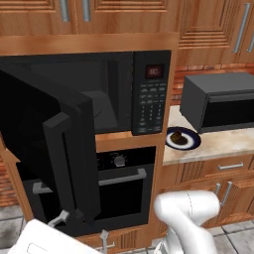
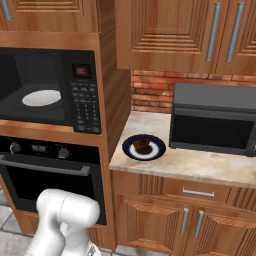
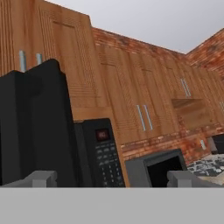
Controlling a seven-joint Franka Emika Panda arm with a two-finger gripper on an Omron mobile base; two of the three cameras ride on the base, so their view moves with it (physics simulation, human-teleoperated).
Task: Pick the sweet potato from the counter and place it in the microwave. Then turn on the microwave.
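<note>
Spread wide and holding nothing, the pincer (image 3: 112,178) shows its two grey fingertips (image 3: 41,178) at the bottom of the hand view, well apart from each other. Beyond them stands the open door (image 3: 33,127) of the microwave (image 1: 99,94), a big black slab that swings out to the left of the opening. In the left base view this door hangs in front of the oven (image 1: 121,186) below and covers part of it. Inside the microwave lies one white round plate (image 2: 41,97), bare. To the right of the microwave, the counter (image 2: 200,167) carries one blue-rimmed plate (image 2: 144,148), and the sweet potato (image 2: 142,145) rests on this plate, near the counter's left end. Just beside the plate, further right, sits one dark grey box appliance (image 2: 215,122). Wooden cabinets (image 2: 175,32) with silver handles hang above, and a brick wall (image 2: 150,92) runs behind the counter.
</note>
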